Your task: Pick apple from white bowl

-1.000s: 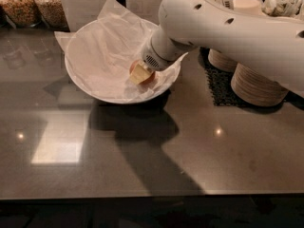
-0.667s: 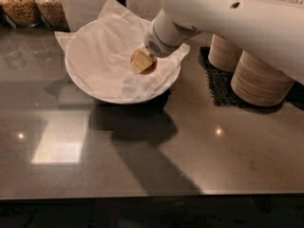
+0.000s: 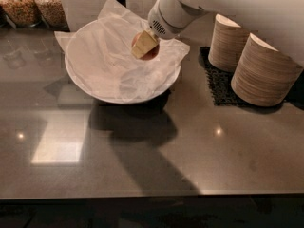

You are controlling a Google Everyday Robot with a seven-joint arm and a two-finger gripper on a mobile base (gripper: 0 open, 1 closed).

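Note:
The white bowl [image 3: 76,75], lined with crinkled white paper, stands on the dark counter at the upper left. My gripper [image 3: 144,46] hangs over the bowl's right side, raised above the paper. Its beige fingers [image 3: 141,44] are shut on the small red apple [image 3: 153,53], which shows behind and under the fingers. The white arm comes in from the upper right.
Two leaning stacks of beige disposable bowls [image 3: 259,70] rest on a black mat [image 3: 218,87] at the right. Glass jars of grains [image 3: 21,4] stand at the back left. The dark counter [image 3: 142,160] reaches to the front edge.
The gripper has risen from the bottom of the bowl with the apple in it, moving up and toward the bowl's far right rim.

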